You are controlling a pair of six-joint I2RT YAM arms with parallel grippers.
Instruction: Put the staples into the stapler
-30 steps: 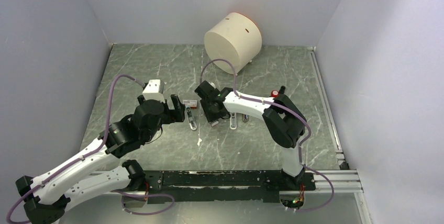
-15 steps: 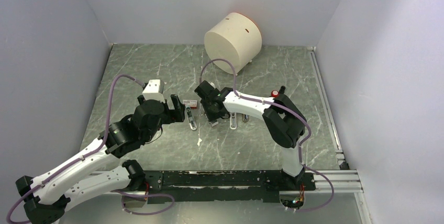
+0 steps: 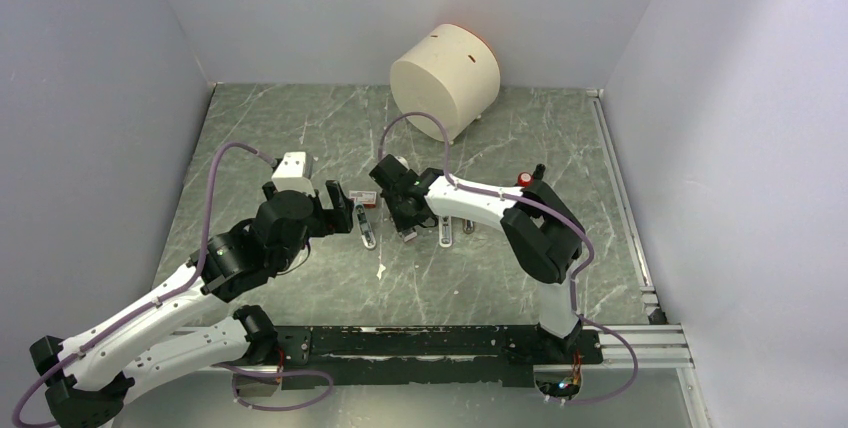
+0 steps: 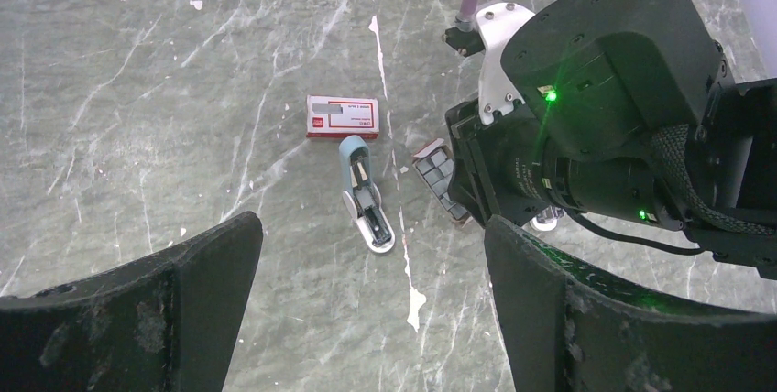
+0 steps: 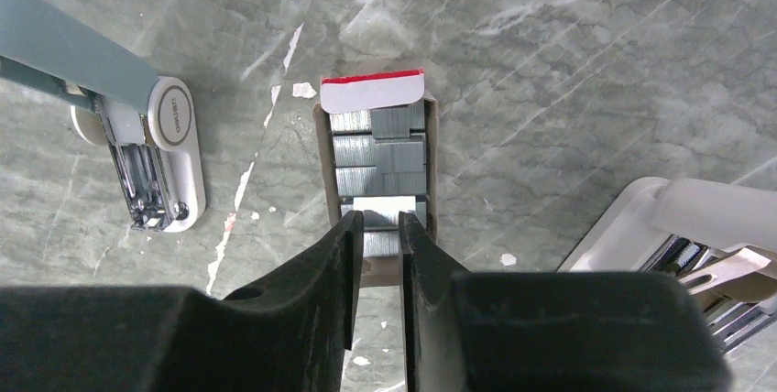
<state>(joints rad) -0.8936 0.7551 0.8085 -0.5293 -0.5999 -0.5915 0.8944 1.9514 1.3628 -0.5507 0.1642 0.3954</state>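
Narrowed since a second ago, your right claw (image 5: 381,220) is closing on a strip of the staples (image 5: 377,152) in their cardboard tray (image 5: 322,172), the opened stapler (image 5: 169,149) lies beside it, and your left claw (image 4: 371,221) gapes wide, empty.

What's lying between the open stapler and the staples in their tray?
Nothing but bare marble table with a few white flecks; the right wrist view shows stapler and staples apart.

A small red-and-white box (image 4: 341,116) lies flat on the green marble table (image 3: 300,128). Well behind the box and to its right, a big cream drum (image 3: 445,78) sits tilted. White flecks (image 4: 415,299) dot the marble just in front of the box.
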